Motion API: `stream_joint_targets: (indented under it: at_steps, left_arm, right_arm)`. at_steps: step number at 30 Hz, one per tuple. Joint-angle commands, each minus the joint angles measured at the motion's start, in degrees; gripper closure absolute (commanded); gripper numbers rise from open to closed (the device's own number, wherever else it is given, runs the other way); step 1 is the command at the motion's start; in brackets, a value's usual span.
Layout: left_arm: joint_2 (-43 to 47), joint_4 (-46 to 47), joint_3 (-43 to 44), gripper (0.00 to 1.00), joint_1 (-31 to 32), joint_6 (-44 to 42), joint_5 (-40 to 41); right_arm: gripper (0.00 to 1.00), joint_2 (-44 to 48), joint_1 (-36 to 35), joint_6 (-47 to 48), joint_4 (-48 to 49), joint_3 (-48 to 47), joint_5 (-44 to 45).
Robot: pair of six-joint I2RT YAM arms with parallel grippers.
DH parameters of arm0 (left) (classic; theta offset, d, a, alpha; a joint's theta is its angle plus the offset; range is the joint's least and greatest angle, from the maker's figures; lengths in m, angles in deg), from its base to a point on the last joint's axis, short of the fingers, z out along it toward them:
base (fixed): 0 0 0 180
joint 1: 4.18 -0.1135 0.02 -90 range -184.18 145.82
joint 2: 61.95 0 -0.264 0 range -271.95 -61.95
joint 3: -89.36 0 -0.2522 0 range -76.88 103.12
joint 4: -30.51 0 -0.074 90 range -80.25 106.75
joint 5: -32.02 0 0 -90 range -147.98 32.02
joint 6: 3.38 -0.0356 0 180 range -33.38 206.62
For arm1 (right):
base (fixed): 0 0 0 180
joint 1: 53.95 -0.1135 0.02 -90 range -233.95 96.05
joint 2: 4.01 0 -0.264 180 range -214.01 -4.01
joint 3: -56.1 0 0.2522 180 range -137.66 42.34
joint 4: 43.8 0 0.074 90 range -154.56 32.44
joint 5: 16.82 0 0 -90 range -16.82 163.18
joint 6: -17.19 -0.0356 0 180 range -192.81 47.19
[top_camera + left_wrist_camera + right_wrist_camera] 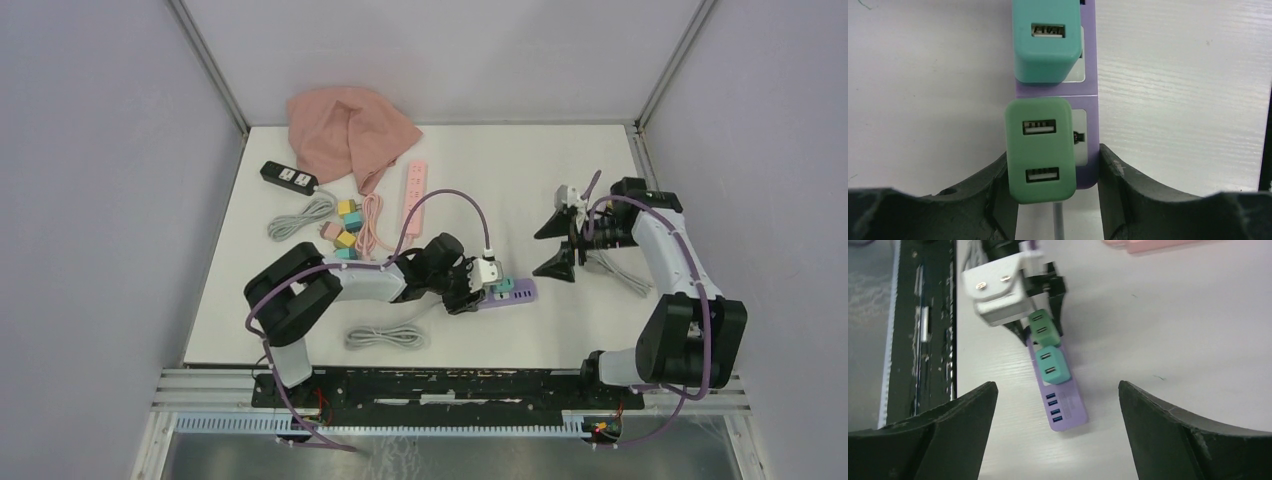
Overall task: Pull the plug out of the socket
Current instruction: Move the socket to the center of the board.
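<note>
A purple socket strip [520,293] lies flat on the white table, near the middle front. Two plugs stand in it: a green plug [1040,150] at the end by my left gripper and a teal plug [1047,45] just past it. My left gripper [1054,167] is shut on the strip's end [1087,170], one finger against each long side, with the green plug rising between the fingers. In the right wrist view the strip [1065,407] and both plugs lie well below and ahead. My right gripper [1057,385] hangs wide open and empty, to the right of the strip [540,253].
A pink cloth [350,130], a black power strip [288,177] and a pink power strip [414,185] lie at the back left. Loose coloured plugs [347,228] and a coiled grey cable [300,215] lie left; another coil [385,337] lies at the front edge.
</note>
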Motion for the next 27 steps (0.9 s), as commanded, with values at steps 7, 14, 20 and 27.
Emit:
stream_joint_targets:
  at_steps: [7,14,20,27]
  left_arm:
    - [3.4,1.3,-1.9,0.07,-3.6,0.8,-6.2]
    - [13.0,9.5,-8.2,0.01,-4.8,6.2,-4.0]
    - [25.1,24.3,-17.7,0.01,-6.5,15.9,-0.2]
    - [32.0,42.3,-27.0,0.01,-7.9,26.0,-0.9]
  right_arm:
    - [0.04,-2.6,-6.4,41.5,-21.7,2.7,2.5]
    - [0.08,-1.9,-9.7,32.9,-13.8,3.9,6.6]
    - [0.11,-0.6,-13.3,22.8,-5.5,5.1,10.5]
    - [0.14,-0.6,-16.5,17.7,-0.4,5.9,12.9]
